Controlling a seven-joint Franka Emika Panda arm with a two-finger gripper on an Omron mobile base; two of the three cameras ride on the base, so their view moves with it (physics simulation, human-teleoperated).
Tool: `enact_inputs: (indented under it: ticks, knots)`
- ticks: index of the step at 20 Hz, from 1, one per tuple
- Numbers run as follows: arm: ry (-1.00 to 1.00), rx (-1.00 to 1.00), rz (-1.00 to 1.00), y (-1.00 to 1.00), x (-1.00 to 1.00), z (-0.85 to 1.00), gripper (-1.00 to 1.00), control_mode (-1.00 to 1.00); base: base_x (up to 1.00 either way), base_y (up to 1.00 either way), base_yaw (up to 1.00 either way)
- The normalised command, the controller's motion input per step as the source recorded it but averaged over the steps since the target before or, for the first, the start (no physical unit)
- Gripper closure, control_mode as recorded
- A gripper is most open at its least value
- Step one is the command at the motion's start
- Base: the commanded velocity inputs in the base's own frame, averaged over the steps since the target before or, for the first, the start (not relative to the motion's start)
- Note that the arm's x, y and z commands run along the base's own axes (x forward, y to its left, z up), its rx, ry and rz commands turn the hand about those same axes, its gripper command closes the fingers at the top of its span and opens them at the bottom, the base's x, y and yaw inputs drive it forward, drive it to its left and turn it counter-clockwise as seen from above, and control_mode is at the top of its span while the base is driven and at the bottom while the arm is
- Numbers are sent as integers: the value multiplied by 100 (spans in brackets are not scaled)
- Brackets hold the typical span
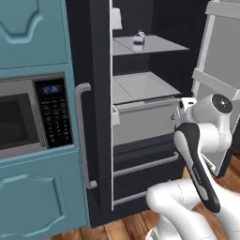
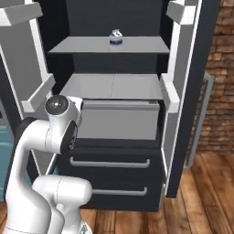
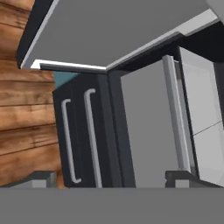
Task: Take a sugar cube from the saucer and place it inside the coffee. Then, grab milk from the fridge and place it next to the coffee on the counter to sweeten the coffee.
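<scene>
With its jaws spread wide and nothing held, the gripper (image 3: pixel 113 177) sits low by the fridge (image 2: pixel 116 162) drawers on a folded arm, so it should rise well up and reach deep to meet the milk (image 1: pixel 138 41) squarely on the far upper shelf (image 2: pixel 87 45).

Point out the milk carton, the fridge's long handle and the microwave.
milk carton (image 1: pixel 138 41), left base view, on its blue band.
fridge handle (image 1: pixel 83 136), left base view, midway down the silver-grey bar.
microwave (image 1: pixel 18 119), left base view, on the dark door window.
</scene>
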Motion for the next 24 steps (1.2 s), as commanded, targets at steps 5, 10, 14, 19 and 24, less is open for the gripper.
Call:
enact_inputs:
  ticks: [5, 10, 14, 19, 24]
  knots:
    - [0, 0, 0, 0, 0, 0, -100, 100, 49, -44, 8]
    - [0, 0, 0, 0, 0, 0, -100, 100, 82, -28, 4]
    - [0, 0, 0, 0, 0, 0, -100, 100, 75, -1, 2]
    - [0, 0, 0, 0, 0, 0, -100, 100, 40, 0, 0]
    - [-13, -7, 2, 2, 0, 11, -100, -100, 0, 0, 0]
